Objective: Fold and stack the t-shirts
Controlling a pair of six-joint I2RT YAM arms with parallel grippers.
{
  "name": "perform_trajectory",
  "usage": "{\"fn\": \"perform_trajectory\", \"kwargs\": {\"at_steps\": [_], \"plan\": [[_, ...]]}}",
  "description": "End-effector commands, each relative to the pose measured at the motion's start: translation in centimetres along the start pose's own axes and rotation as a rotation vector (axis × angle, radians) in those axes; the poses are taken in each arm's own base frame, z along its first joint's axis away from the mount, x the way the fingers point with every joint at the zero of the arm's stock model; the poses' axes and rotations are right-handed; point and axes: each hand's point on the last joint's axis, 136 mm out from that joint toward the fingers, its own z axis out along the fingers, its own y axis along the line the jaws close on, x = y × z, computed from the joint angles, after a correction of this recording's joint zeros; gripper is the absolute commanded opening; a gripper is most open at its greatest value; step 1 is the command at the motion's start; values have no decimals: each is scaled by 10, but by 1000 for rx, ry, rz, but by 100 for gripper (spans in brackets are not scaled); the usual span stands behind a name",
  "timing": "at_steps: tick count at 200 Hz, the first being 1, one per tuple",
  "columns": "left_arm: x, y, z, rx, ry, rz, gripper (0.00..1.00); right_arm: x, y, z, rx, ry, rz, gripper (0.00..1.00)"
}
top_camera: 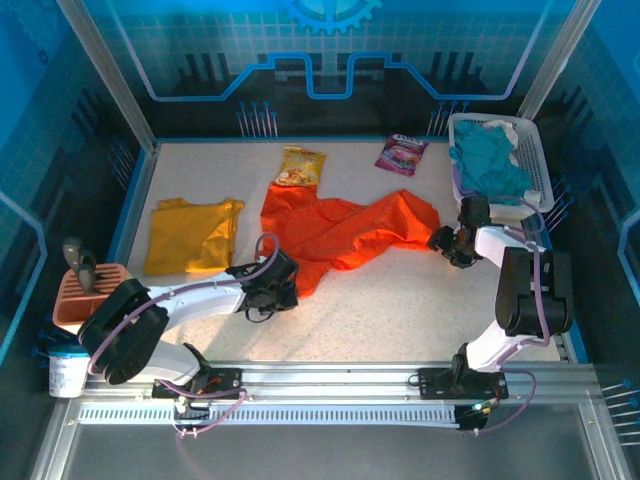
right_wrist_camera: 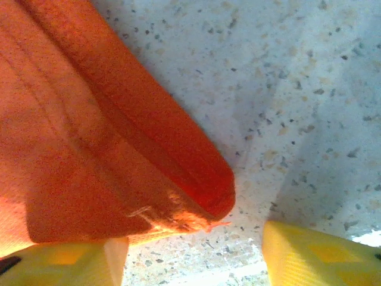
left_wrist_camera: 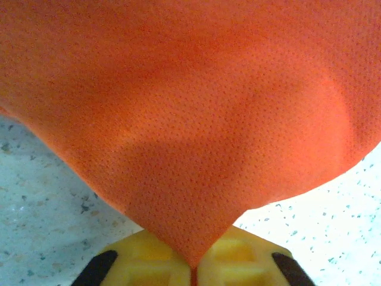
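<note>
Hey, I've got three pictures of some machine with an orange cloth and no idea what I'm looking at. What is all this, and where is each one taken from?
This is a robot: a left arm and a right arm bolted at a table's near edge. The wide picture comes from a camera above and behind them. The two close-ups come from cameras on the wrists, so the yellow blocks are gripper fingers. On the table lie a rumpled orange t-shirt, a roughly folded mustard t-shirt, a yellow snack packet, a purple snack packet and a white basket of teal cloth. The left gripper is pinched shut on a corner of the orange t-shirt. The right gripper stands open at the opposite corner, gripping nothing.
</note>
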Motion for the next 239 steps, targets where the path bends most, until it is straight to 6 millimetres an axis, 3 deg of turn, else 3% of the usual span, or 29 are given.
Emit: {"fn": "perform_trajectory", "kwargs": {"at_steps": [1,43,65,108,118,143,186,239], "plan": [[-11,-11,-17,18,-31,18,4,-21,20,10,-98,-50,8,52],[-18,-20,-49,43,-49,45,0,-32,31,-3,-125,-73,-10,8],[-23,-24,-72,60,-67,51,0,-30,27,-22,-107,-94,-19,0],[-17,-21,-109,66,-50,68,0,-12,20,-63,-106,-74,2,0],[-14,-16,-119,58,-51,69,0,2,15,-67,-113,-54,18,0],[-9,-10,-144,74,-57,50,0,17,9,-102,-115,-76,35,0],[15,-20,-171,196,20,9,0,40,-3,-162,-104,-171,65,0],[43,-11,-197,311,36,-45,0,71,-15,-200,-89,-187,80,0]]}}
